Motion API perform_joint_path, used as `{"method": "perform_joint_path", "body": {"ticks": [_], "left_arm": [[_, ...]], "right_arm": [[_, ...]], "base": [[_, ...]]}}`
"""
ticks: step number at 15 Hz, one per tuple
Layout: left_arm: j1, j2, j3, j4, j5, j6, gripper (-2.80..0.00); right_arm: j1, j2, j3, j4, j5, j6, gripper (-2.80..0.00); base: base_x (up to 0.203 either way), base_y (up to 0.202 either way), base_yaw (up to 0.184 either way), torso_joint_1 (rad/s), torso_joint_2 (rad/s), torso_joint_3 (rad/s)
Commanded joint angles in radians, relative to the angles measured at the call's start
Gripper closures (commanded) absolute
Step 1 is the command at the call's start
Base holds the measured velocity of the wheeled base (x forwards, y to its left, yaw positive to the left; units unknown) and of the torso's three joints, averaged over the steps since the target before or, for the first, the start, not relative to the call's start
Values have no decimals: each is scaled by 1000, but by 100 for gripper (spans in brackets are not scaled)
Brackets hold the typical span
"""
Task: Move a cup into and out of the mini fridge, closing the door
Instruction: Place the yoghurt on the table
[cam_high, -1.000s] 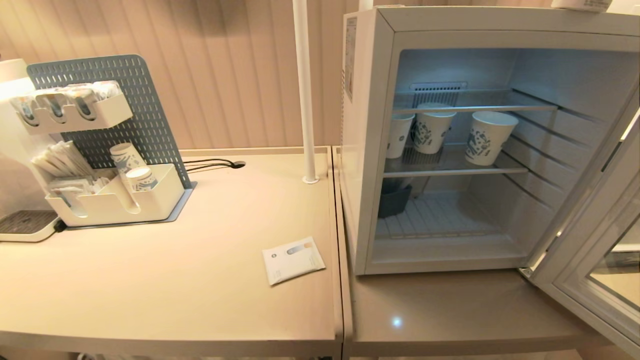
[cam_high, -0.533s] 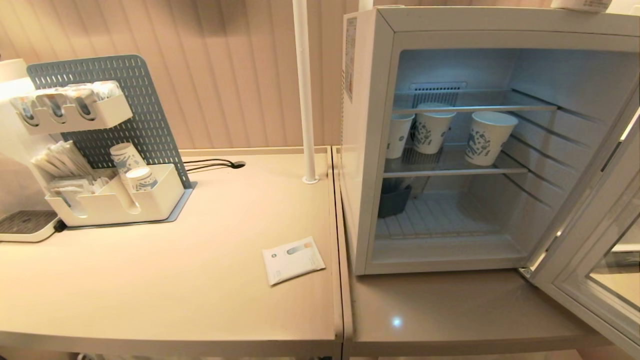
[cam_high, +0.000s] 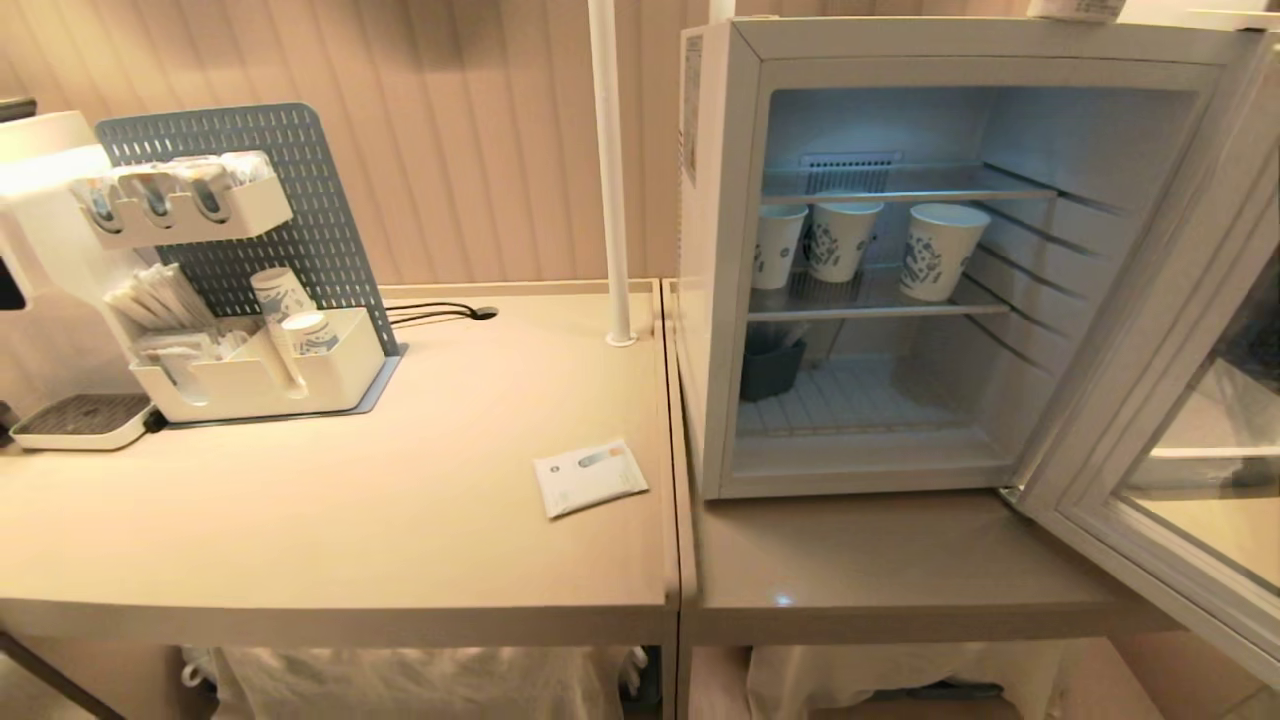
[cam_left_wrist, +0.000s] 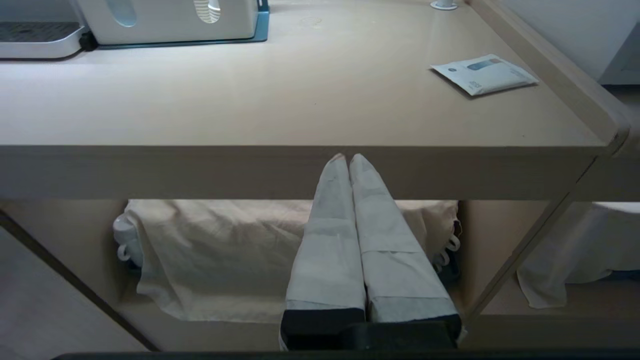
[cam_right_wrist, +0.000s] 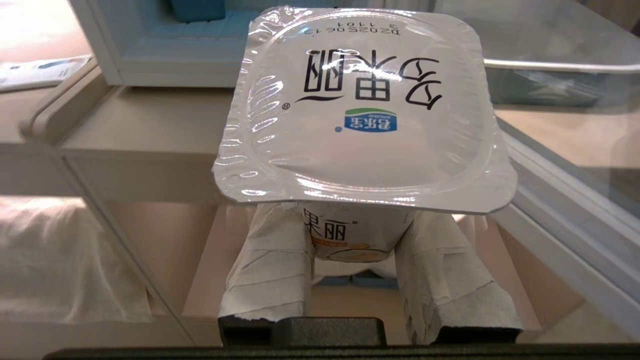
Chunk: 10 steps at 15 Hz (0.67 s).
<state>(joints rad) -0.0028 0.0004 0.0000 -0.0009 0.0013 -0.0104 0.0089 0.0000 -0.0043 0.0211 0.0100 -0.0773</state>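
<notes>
Organiser rack (cam_high: 250, 290): at nine o'clock on the bench (cam_high: 330, 540), holding sachets and patterned cups.
Flat packet (cam_high: 590, 477): lies on the bench near its right edge, just left of the fridge.
Left end effector (cam_left_wrist: 348, 160): parked below the bench's front edge, fingers pressed together, holding nothing.
Mini fridge (cam_high: 720, 260): stands at two o'clock in the head view, interior lit; three tall patterned paper cups (cam_high: 838, 238) sit on the middle glass shelf, a dark tub (cam_high: 770, 365) on the bottom level at its left.
Cup (cam_right_wrist: 365, 110): not in the fridge; pinched at its body between the taped fingers of the right end effector (cam_right_wrist: 354, 235), foil lid facing the wrist camera, held low in front of the bench edge, with the fridge opening at eleven o'clock beyond it.
Door (cam_high: 1150, 400): swung wide open at three to four o'clock, glass pane toward the robot.
Step in hand: judged to be backing away from the open fridge, cup still held.
Next move: likely to keep carrying the cup away from the fridge.
</notes>
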Motion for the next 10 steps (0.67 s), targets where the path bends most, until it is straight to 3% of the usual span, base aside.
{"method": "perform_joint_path", "body": {"ticks": [1,3,7,10], "left_arm": [[0,-2,2,-1,0,0,0],[0,-2,2,-1,0,0,0],[0,-2,2,-1,0,0,0],[0,-2,2,-1,0,0,0]], "right_arm": [[0,2,0,0,1,-1,0],[0,2,0,0,1,-1,0],[0,2,0,0,1,-1,0],[0,2,1,-1,1,1,0]], "base": [[-190,0,1,0,3,5],[-135,0,1,1,0,-1],[0,0,0,0,0,0],[-1,147,-1,4,8,4]]}}
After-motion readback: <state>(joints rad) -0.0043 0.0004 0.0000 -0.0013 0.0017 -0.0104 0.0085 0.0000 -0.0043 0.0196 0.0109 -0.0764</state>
